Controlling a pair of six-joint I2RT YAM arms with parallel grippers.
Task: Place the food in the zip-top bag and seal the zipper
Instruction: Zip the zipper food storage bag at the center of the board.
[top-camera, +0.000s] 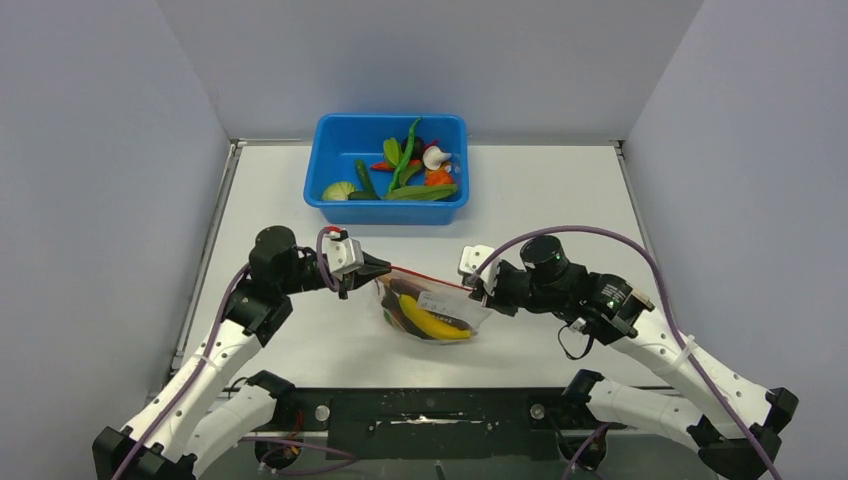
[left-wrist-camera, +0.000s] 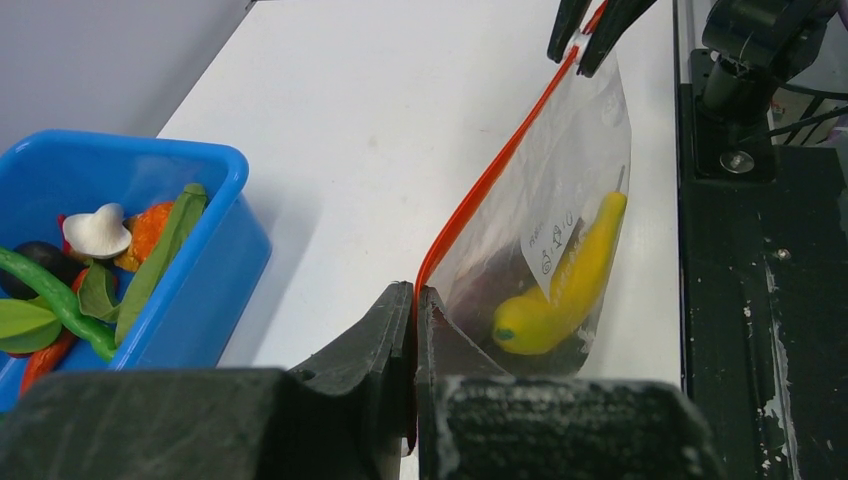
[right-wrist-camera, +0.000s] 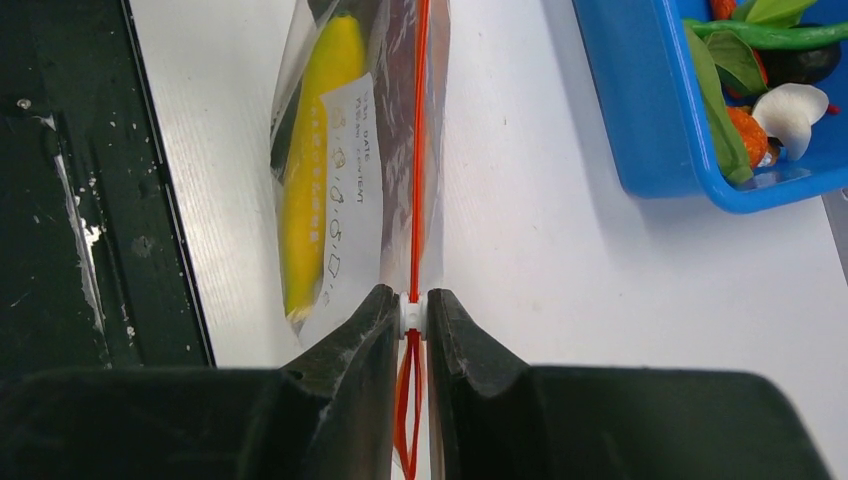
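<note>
status: zip-top bag (top-camera: 430, 312) sits on the near side of the blue tub (top-camera: 330, 140), well apart from it, stretched mouth-up between the two pincers over the tabletop (top-camera: 560, 200). loaded so far: yellow banana (top-camera: 435, 325) plus some dark pieces i cannot identify. not loaded: green pods (top-camera: 405, 160), leaves, a white mushroom-like piece (top-camera: 435, 156) and orange bits lie in the tub. so filling looks partial, but the sealing step is in hand. the zipper (top-camera: 425, 276) reads as one taut red line between the pincers, so it is probably closed along most of that span; behind the slider (right-wrist-camera: 411, 316) the strip splits in two, and i cannot tell whether the seal is complete. left pincer (left-wrist-camera: 414, 298): clamped on the bag's mouth corner, the left end, in front of the tub's middle. right pincer (right-wrist-camera: 411, 305): closed on the small white slider at the opposite end. both arms reach in from the near edge with elbows bent and wrists turned inward, facing each other across the bag.
</note>
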